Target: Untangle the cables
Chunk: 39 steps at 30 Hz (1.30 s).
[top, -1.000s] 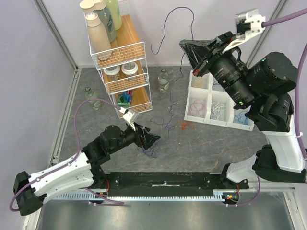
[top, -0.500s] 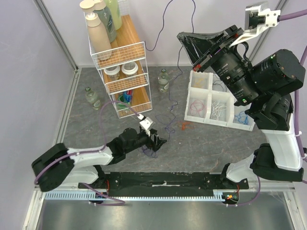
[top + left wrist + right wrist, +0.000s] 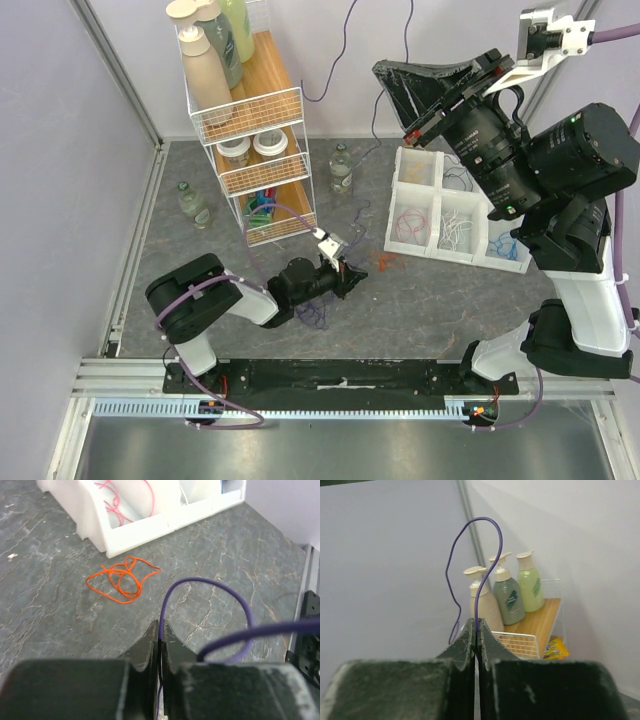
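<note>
Snagging is the risk: both jaws are pinched shut on purple cable, right gripper holding it high, left gripper low over the worktop; pulling apart could tighten knots.

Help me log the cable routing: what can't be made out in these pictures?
Top view: the purple cable runs off the top edge above the right tool.
Top view: the tangle by the left tool is too small to trace.
Left wrist view: the tool's fingers hide the cable below the pinch.
Top view: the right arm covers part of the white bin.
</note>
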Motion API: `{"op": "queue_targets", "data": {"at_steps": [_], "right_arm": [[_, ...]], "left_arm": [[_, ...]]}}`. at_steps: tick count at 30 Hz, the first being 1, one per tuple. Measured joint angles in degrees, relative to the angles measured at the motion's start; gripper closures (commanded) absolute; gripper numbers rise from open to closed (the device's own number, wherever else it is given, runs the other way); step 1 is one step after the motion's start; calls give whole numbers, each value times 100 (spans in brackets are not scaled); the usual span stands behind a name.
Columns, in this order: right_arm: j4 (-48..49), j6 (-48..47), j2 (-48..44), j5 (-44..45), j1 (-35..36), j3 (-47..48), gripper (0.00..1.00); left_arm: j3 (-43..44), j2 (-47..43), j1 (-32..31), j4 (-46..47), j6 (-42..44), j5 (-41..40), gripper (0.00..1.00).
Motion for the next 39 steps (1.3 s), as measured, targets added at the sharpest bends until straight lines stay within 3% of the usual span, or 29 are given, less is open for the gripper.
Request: {"op": "queue_targets", "data": {"at_steps": [4,7,17,21,30,39], "right_arm": [[42,-603,4,656,0,0,100],[306,-1362,81,1427,-2,59,100],[1978,-3668,560,2479,-35,463,100],[2549,-4286,710,2712,-542,391,100],[2767,-3630,638,2461,-2841,-1432,100],[2699,-2457,942,1746,-4424,-1888,100]], "left_arm": [[-293,-109,-2,44,-221,-354,98],[-1036,-588,-4,-90,-387,-684,98],[-2256,-2581,-4,-1915,-1165,-1613,98],[-2334,-3298,-2,-2677,-1287,-1954,98],[-1821,-4406,-2,-3912,-1276,-1810,98],[-1104,-5038,-4,-4815,-1276,-1294,98]]}}
